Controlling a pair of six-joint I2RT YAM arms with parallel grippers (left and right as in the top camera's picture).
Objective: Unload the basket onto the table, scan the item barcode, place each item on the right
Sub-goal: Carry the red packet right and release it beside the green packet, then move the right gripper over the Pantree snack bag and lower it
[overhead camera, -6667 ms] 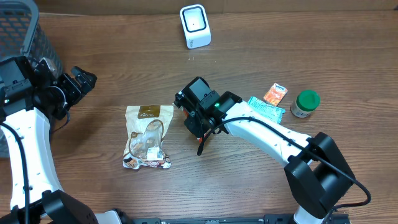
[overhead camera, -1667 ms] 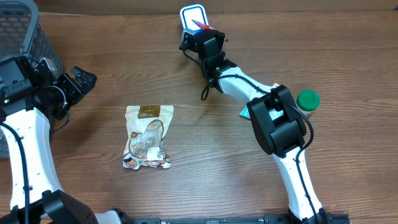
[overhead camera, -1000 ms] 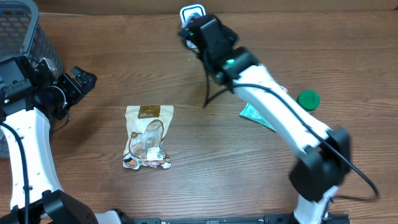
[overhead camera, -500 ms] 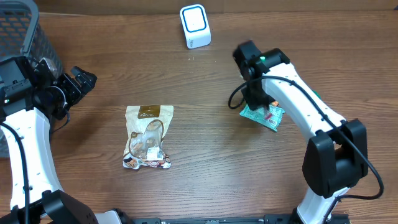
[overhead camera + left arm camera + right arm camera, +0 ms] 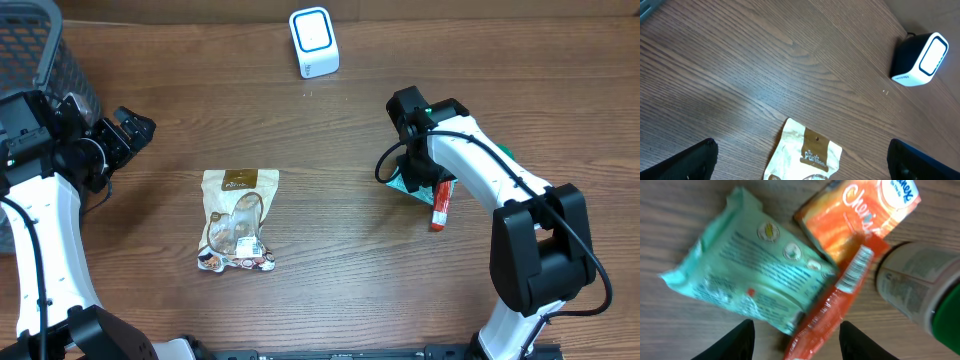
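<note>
A red stick pack (image 5: 840,305) with a barcode label lies slanted across the edge of a teal packet (image 5: 745,275), loose between the fingers of my right gripper (image 5: 797,342), which stands open over it. Seen from overhead, the red stick pack (image 5: 440,205) rests on the table just beside my right gripper (image 5: 425,188). The white scanner (image 5: 314,42) with its blue-lit face stands at the back centre. My left gripper (image 5: 135,128) hovers open at the far left, holding nothing, to the left of a brown-and-white snack bag (image 5: 807,157).
An orange packet (image 5: 860,210) and a green-lidded jar (image 5: 920,290) lie right next to the stick pack. The snack bag (image 5: 238,220) sits mid-left on the table. A wire basket (image 5: 40,50) occupies the back left corner.
My right arm swung from the scanner to the right side, came down by the teal packet and opened its jaws. The red stick pack now lies on the table.
</note>
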